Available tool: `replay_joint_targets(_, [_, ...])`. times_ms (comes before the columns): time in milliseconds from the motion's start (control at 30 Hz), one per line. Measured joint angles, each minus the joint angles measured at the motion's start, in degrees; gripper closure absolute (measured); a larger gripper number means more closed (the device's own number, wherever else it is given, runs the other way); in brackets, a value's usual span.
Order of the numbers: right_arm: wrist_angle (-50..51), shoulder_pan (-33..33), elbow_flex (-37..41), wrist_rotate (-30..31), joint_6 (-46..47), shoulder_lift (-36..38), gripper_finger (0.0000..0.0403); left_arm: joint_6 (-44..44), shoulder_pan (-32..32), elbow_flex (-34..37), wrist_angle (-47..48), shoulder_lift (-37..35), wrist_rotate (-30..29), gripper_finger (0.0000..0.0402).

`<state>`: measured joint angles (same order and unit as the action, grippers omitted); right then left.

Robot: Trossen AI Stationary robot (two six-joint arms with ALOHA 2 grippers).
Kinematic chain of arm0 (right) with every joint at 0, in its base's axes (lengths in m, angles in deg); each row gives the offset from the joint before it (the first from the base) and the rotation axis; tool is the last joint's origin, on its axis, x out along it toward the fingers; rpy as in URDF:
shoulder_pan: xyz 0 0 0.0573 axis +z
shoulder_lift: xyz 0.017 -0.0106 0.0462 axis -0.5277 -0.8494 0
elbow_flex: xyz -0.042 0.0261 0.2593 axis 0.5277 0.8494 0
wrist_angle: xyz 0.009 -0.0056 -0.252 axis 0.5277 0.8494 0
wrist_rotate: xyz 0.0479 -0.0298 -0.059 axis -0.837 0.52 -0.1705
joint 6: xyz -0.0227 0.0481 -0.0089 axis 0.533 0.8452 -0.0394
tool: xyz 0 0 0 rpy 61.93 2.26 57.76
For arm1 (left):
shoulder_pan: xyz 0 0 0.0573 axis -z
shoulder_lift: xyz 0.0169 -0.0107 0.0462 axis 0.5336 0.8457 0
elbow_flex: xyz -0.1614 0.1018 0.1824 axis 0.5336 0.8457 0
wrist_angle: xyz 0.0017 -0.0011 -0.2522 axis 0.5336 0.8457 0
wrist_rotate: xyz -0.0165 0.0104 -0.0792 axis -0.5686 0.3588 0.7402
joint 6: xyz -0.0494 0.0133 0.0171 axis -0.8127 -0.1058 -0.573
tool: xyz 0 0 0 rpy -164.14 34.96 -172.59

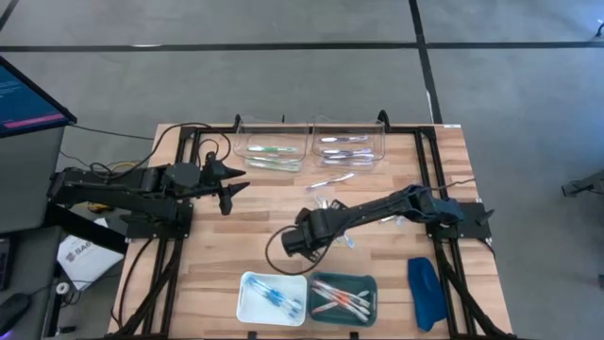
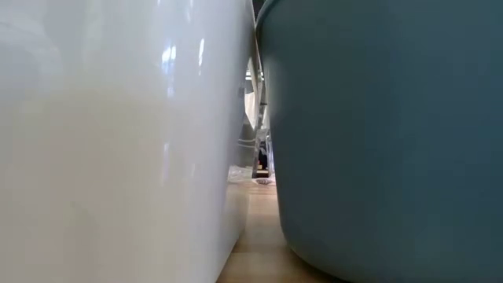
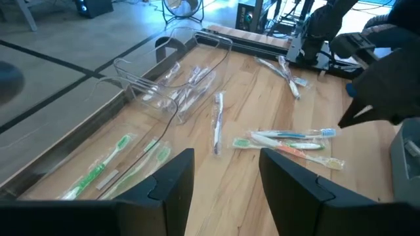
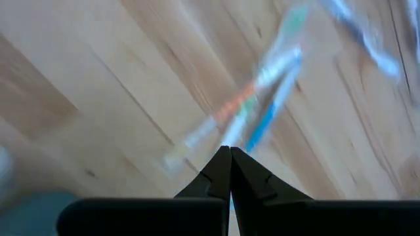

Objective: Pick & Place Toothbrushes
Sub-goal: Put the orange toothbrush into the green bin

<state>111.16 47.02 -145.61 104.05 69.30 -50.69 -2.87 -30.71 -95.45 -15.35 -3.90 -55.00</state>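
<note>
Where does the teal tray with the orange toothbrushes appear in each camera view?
High view: the teal tray lies at the table's near edge, bottom centre, right of the white tray.
Low view: its wall fills the right half.
Left wrist view: partly visible at the right edge.
Right wrist view: perhaps the blurred teal patch in a corner; I cannot tell.
Shared landmark: the white tray beside it, in the high and low views.

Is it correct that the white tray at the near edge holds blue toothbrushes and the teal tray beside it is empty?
Not fully. The white tray does hold blue toothbrushes, but the teal tray beside it is not empty: orange and white toothbrushes lie in it. The high view shows this.
</note>
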Motion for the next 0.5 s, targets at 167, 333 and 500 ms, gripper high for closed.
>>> replay_joint_targets(167, [-2.02, 1.98, 12.30, -1.44, 4.70, 4.66, 0.0403, 0.04, 0.00, 0.00, -0.12, 0.00, 0.00, 0.0234])
replay_joint_targets(333, [-21.78, 2.67, 26.70, -4.46, 6.63, 13.59, 0.0403, 0.04, 0.00, 0.00, -0.77, 0.00, 0.00, 0.0234])
replay_joint_targets(500, [-44.43, 0.52, 40.31, -4.33, 10.51, 22.84, 0.0403, -0.02, 0.00, 0.00, -1.54, 0.02, 0.00, 0.0234])
